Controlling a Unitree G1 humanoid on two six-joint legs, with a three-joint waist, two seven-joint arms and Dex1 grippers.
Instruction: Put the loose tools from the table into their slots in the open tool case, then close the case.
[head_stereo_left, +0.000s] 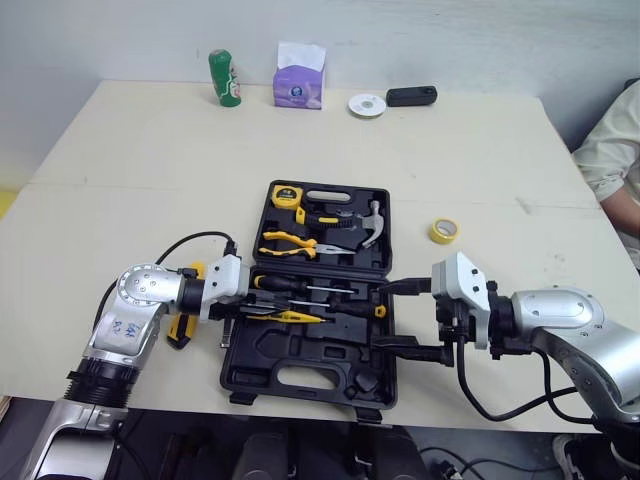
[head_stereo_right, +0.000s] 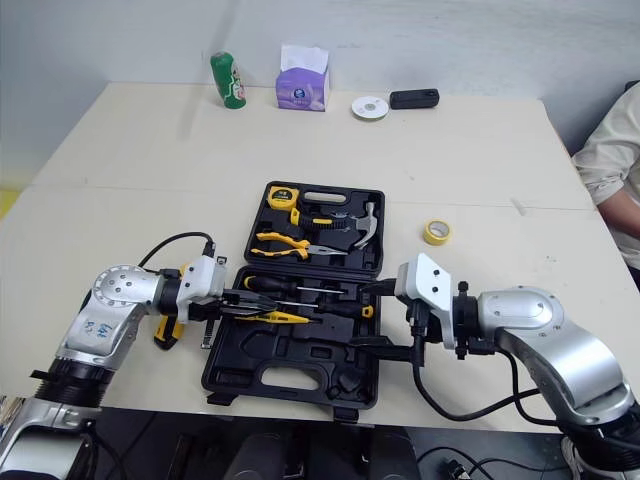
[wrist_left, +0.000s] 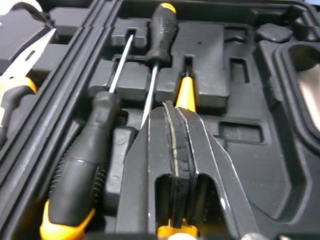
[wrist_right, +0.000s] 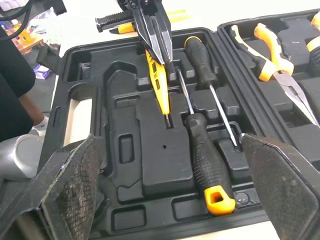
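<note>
Tool case (head_stereo_left: 310, 352) is lying open near the table's (head_stereo_left: 150, 180) front edge, about midway along it, lid half toward the back.

Left gripper (wrist_left: 172, 107) is reaching in over the case's left rim, fingers clenched shut just above a slim yellow screwdriver (wrist_right: 159, 82). The tool is lying across the front half, metal tip reaching into a narrow groove. Two black-handled screwdrivers (head_stereo_left: 300, 285) are sitting just behind it, side by side, handles at opposite ends.

Right gripper (head_stereo_left: 385, 317) is hovering at the case's right rim, fingers spread wide, grasping nothing.

Black-and-yellow tool (head_stereo_left: 180, 330) is lying on the table just left of the case, partly under the left arm; kind unclear.

Lid half is carrying a tape measure (head_stereo_left: 286, 194), pliers (head_stereo_left: 290, 240) and a hammer (head_stereo_left: 372, 222).

Yellow tape roll (head_stereo_left: 445, 231) is sitting right of the case, apart from it. Along the back edge: green can (head_stereo_left: 226, 78), purple tissue box (head_stereo_left: 300, 82), disc (head_stereo_left: 367, 105), black device (head_stereo_left: 411, 96). A person's sleeve (head_stereo_left: 610, 150) is showing at the right edge.
</note>
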